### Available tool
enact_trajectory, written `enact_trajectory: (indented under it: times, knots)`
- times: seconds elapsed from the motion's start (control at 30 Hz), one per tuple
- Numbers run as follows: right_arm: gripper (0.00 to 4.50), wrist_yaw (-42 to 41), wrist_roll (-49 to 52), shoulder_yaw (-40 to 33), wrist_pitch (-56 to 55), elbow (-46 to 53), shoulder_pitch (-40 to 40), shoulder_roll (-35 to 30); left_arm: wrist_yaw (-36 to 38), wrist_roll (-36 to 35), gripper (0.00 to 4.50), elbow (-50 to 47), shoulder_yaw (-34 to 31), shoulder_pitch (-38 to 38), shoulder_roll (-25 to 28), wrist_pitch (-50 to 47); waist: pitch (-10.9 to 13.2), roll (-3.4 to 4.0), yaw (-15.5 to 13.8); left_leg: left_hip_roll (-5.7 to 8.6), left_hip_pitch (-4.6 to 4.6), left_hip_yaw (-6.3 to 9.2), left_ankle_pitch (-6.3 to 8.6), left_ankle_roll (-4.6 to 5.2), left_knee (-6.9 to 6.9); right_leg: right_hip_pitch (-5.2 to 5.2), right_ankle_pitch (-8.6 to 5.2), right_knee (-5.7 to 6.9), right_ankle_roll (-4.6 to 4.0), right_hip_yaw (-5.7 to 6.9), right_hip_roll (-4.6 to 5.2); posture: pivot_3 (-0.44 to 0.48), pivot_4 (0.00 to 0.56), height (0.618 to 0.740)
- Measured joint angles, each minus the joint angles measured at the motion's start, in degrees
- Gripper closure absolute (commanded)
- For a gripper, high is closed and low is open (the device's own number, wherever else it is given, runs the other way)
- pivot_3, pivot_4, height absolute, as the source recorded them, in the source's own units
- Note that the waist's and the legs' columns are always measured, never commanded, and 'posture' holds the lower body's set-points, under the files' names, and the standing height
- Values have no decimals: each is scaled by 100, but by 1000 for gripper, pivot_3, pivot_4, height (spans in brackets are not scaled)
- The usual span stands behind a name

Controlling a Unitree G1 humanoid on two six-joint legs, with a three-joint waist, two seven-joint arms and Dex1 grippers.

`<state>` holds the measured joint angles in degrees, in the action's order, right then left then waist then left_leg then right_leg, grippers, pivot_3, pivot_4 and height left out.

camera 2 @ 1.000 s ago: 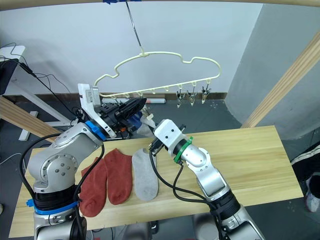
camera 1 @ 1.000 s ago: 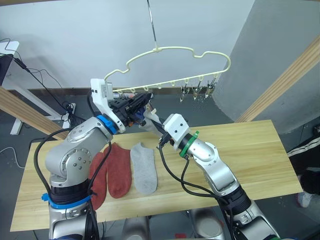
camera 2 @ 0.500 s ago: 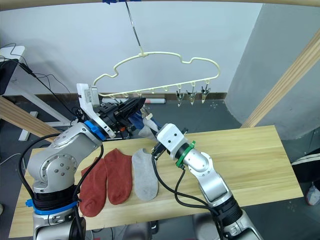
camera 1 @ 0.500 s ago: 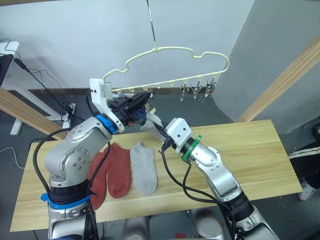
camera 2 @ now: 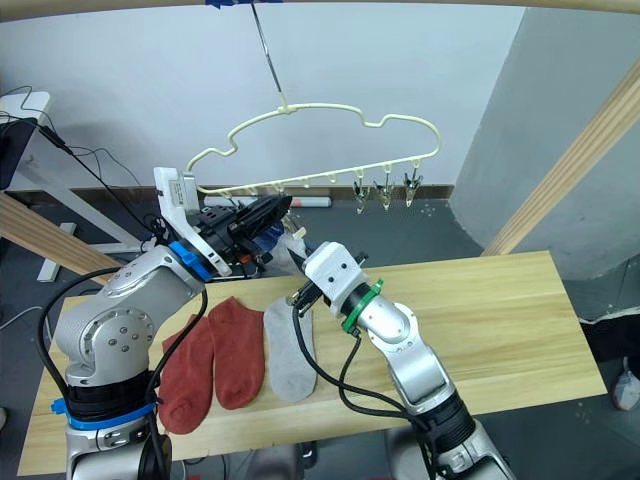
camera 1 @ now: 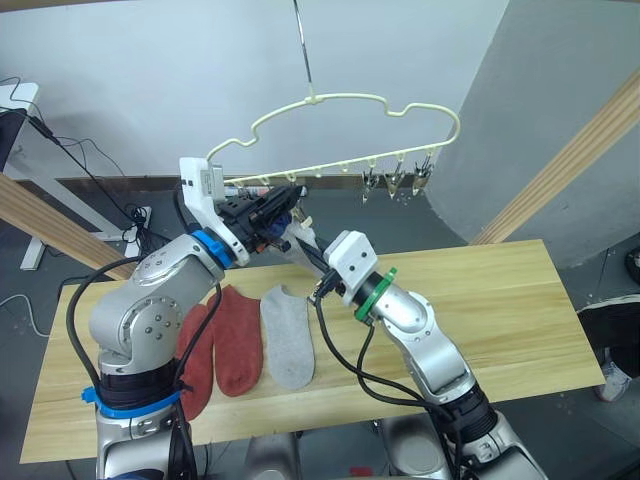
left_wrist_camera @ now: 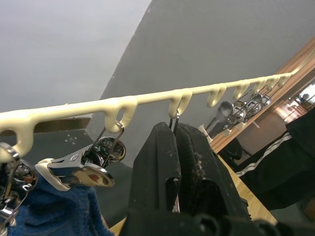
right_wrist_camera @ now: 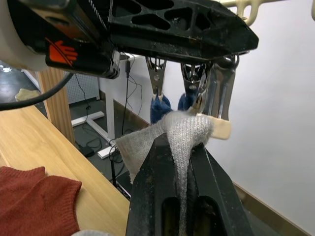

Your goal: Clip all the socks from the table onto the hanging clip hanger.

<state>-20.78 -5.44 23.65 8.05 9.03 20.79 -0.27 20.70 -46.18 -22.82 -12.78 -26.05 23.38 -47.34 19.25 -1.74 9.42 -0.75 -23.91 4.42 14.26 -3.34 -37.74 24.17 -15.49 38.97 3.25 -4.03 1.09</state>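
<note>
My left pincer (left_wrist_camera: 176, 147) is raised to the lower bar of the cream plastic clip hanger (camera 1: 345, 103), which hangs from a thin metal hook above the far edge of the long light-wood desk (camera 1: 500, 310). Its two black fingers (left_wrist_camera: 156, 162) are squeezed together on one of the small metal clips (left_wrist_camera: 173, 118) hanging from a loop of that bar. Just beside it another metal clip (left_wrist_camera: 81, 169) bites a soft blue sock (left_wrist_camera: 54, 211).

My right pincer (right_wrist_camera: 183, 147) is lifted just under the left one, its fingers closed on a light grey knitted ankle sock (right_wrist_camera: 184, 130). The top of this sock is held up against the clip in my left pincer; I cannot tell whether the clip has it yet. Two blue socks (right_wrist_camera: 158, 106) hang from clips right behind it.

Three socks lie flat on the left part of the desk, side by side: a second light grey sock (camera 1: 288, 335) nearest the middle, a rust-red sock (camera 1: 238, 340) touching it on the left, and another rust-red sock (camera 1: 196, 362) further left, partly behind my left arm. Three bare metal clips (camera 1: 398, 183) dangle at the right end of the hanger.
</note>
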Motion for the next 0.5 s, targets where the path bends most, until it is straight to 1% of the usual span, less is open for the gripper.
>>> enact_trajectory:
  times: [0.03,0.13,0.27,0.43,0.47,0.5]
  knots:
    - [4500,-1,-2,0,-1,-18,13,6,2,-3,3694,9,0,3,0,6,0,0,0,0,0,0,0,0,0,0,0,0,0,0,0,-254,327,740]
    - [4500,-3,-3,0,0,-45,18,12,2,-18,2727,31,-3,31,1,5,0,0,0,0,0,0,0,0,0,0,0,0,0,0,0,-252,329,740]
    - [4500,-13,-2,-1,0,-54,36,14,1,-21,1731,47,-2,105,20,-48,0,0,-3,0,-1,2,0,0,0,1,0,0,0,1,0,-249,329,740]
    - [4500,-19,-2,-2,0,-144,58,18,-2,-46,1731,47,-5,110,28,-95,0,0,-5,0,-1,1,0,0,0,0,0,0,-1,1,1,-246,329,740]
    - [4105,-18,-2,-3,1,-171,58,18,-2,-48,1691,47,-5,116,37,-97,0,0,-5,0,-1,1,0,0,0,0,0,0,-1,1,1,-243,329,740]
    - [3978,-17,-1,-5,2,-188,58,18,-2,-48,1691,47,-5,122,46,-97,0,0,-5,0,-1,1,0,0,0,0,0,0,-1,1,1,-243,329,740]
